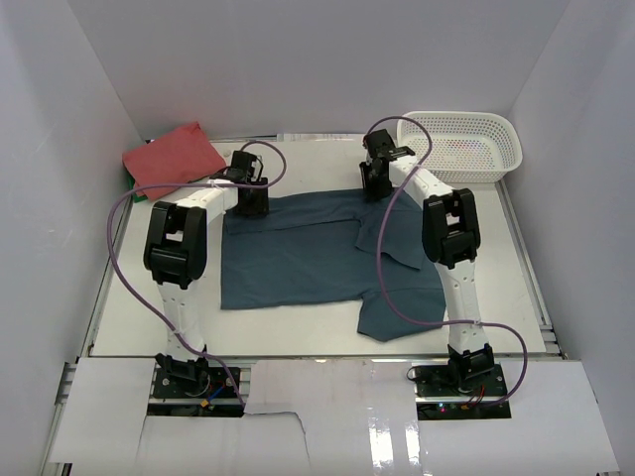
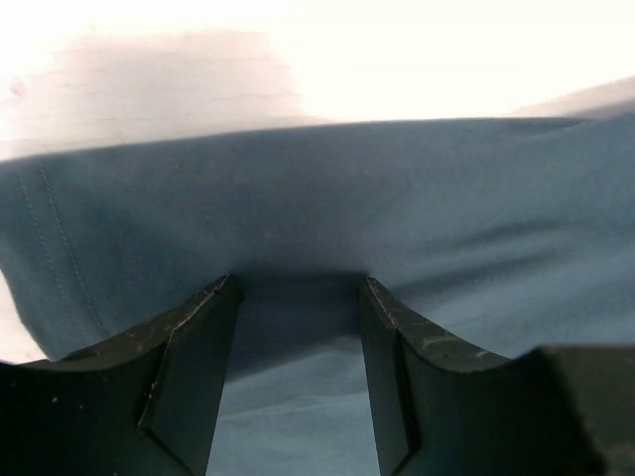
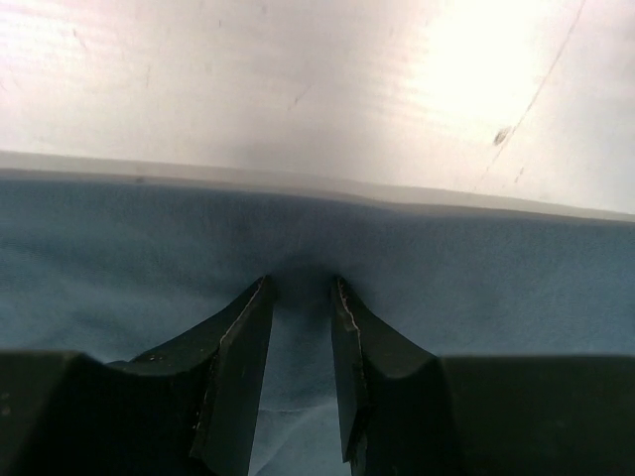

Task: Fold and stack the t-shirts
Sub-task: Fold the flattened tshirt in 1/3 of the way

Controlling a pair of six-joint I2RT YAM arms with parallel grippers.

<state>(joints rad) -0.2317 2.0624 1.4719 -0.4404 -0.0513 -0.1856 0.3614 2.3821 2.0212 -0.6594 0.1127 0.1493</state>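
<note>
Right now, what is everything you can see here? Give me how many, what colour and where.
dark teal-blue t-shirt: one, spread across the middle of the table, partly folded over at its right side
coral-red t-shirt: one, folded, far left corner
basket: one, white plastic lattice, far right corner
table: one, white, under everything
cables: two, purple, one looping along each arm
left arm: one, white and black, reaching to the teal shirt's far edge; left jaws stand apart with cloth between them, grip unclear
right arm: one, white and black, also at that far edge; right jaws stand closer together with cloth between them, grip unclear
</note>
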